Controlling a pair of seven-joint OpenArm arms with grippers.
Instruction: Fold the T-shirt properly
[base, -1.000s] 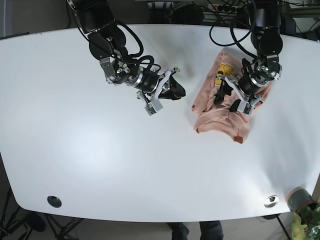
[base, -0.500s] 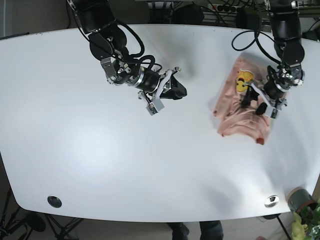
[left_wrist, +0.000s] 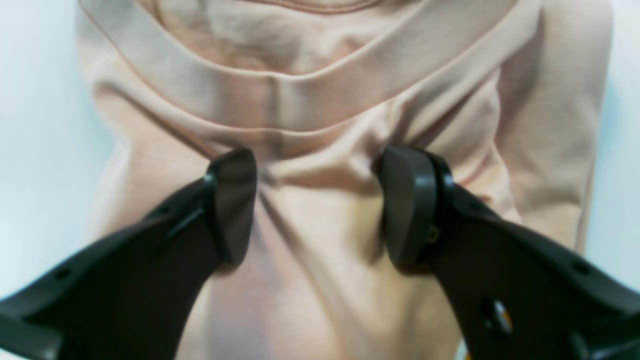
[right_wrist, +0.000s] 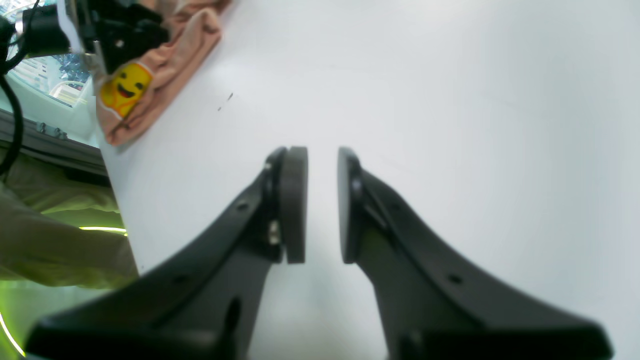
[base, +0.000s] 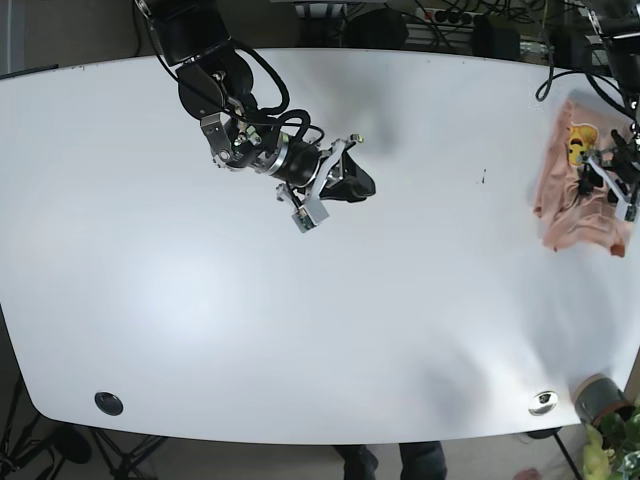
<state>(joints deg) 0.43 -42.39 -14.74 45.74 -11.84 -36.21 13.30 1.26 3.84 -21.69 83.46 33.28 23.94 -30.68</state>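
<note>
Two arms over the white table (base: 200, 300). T-shirt (base: 578, 195), peach with a yellow smiley print (base: 578, 135), sits bunched at the table's 3 o'clock edge in the base view. Left gripper (left_wrist: 320, 205) is right over it, jaws spread wide with both pads pressed onto wrinkled fabric just below the collar band (left_wrist: 300, 100); nothing pinched between them. Right gripper (right_wrist: 322, 205) hovers above bare table near centre, toward 12 o'clock, jaws nearly together with a narrow gap, holding nothing. From the right wrist view the shirt shows at 10 o'clock, well apart from that gripper. Small dark speck (base: 484, 177) on the table left of the shirt.
</note>
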